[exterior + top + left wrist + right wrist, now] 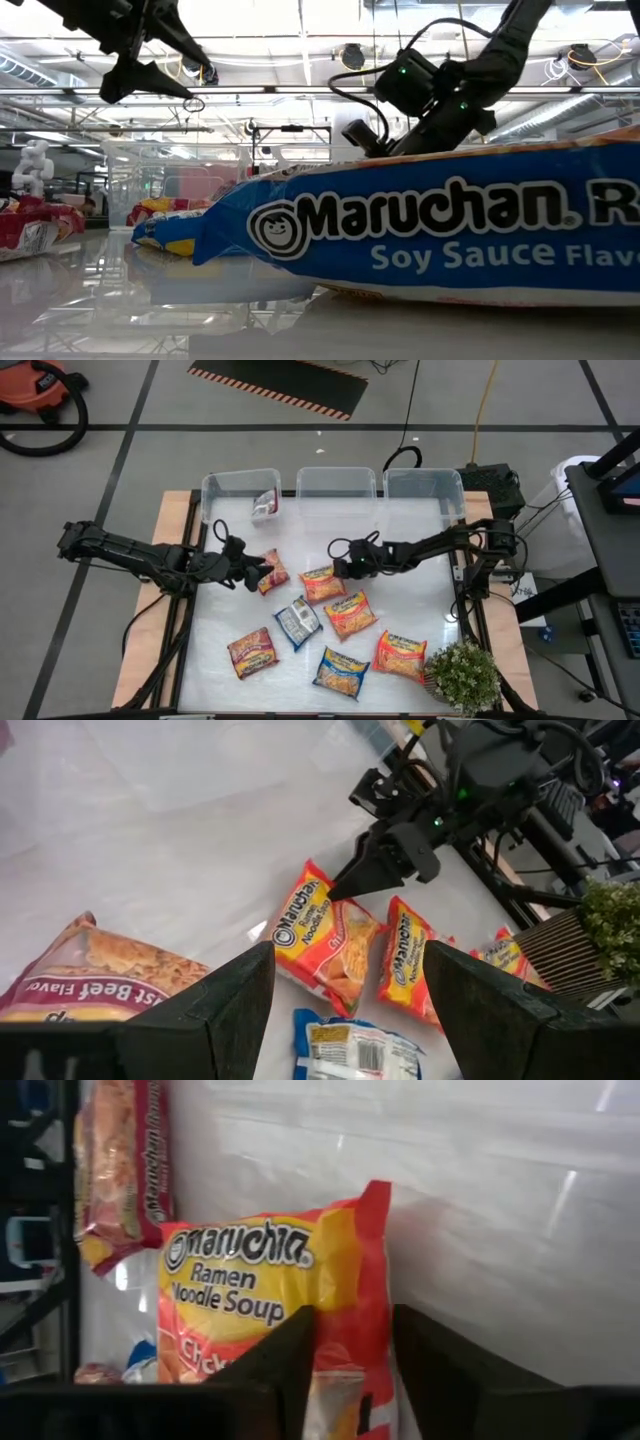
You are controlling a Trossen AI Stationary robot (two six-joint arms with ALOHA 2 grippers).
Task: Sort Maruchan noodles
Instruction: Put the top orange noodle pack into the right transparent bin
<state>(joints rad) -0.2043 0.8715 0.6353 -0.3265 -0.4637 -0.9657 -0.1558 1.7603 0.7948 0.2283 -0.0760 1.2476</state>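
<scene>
The left gripper (252, 572) hangs with fingers spread just left of a dark red packet (272, 571), holding nothing. Three clear bins (336, 482) line the far edge; the left bin (240, 495) holds one packet (264, 505). The right gripper (340, 569) sits over the right edge of an orange packet (270, 1295) at the table's (420, 600) middle, its fingers (295, 1355) partly apart with that edge between them; whether they pinch it I cannot tell. More packets lie nearer: red (252, 652), silver-blue (297, 622), orange (350, 614), blue (341, 671), orange (400, 654). A plant (463, 674) stands at the near right corner.
</scene>
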